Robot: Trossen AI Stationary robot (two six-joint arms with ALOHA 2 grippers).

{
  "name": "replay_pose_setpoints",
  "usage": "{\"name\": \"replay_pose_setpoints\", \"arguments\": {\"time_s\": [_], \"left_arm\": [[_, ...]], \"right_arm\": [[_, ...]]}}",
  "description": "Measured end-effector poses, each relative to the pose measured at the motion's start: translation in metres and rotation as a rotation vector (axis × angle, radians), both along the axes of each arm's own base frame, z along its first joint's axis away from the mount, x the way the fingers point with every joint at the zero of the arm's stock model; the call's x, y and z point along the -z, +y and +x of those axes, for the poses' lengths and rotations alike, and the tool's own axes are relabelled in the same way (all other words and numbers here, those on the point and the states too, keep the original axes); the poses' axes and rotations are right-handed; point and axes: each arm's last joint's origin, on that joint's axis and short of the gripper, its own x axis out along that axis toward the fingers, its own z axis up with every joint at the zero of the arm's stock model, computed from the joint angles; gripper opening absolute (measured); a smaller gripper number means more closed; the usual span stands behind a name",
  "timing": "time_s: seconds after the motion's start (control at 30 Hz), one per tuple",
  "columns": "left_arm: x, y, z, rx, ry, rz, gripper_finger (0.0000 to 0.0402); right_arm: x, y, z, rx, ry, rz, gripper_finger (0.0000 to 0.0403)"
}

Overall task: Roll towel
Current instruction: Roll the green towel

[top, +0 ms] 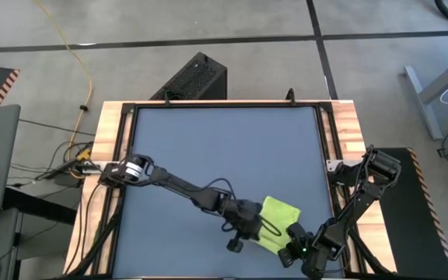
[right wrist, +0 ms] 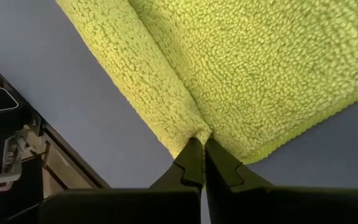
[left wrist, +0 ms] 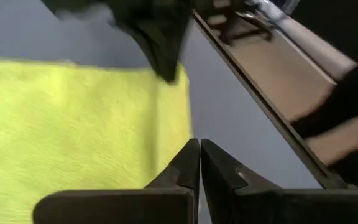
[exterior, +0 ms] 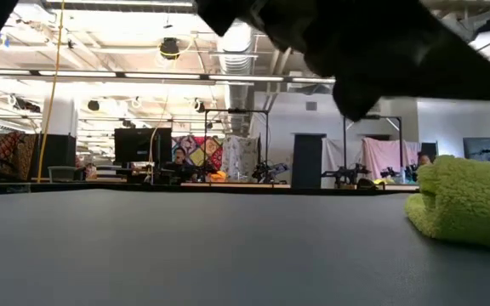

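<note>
While no writing shows, right tool (right wrist: 201, 149) pinches the towel (right wrist: 260, 68).

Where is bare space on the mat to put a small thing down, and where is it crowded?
Most of the blue-grey mat is bare: the whole far half up to the wooden frame, and the near-left part beside the left arm. The near-right corner is crowded: the towel lies there with the left gripper and right gripper at it.

Both arms crowd the towel (top: 280, 215); mat (top: 208, 148) elsewhere open.
</note>
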Motion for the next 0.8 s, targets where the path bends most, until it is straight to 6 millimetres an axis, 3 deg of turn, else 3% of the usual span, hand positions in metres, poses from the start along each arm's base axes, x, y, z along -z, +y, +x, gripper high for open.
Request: {"name": "replay_pose_setpoints", "arguments": {"time_s": [0.33, 0.43, 0.57, 0.8], "left_arm": [[0.0, -0.003, 0.0, -0.031, -0.009, -0.005, 0.0], [0.012, -0.012, 0.003, -0.027, -0.027, -0.023, 0.0], [0.038, -0.014, 0.004, -0.063, 0.083, -0.049, 0.0], [0.031, -0.014, 0.006, -0.05, 0.038, -0.082, 0.0]], "right_arm": [[0.0, -0.001, 0.002, 0.0, 0.008, 0.007, 0.002], [0.0, -0.001, 0.001, -0.002, 0.01, 0.005, 0.002], [0.0, -0.001, 0.002, -0.001, 0.011, 0.007, 0.002], [0.0, -0.001, 0.003, -0.006, 0.011, 0.013, 0.002]]}}
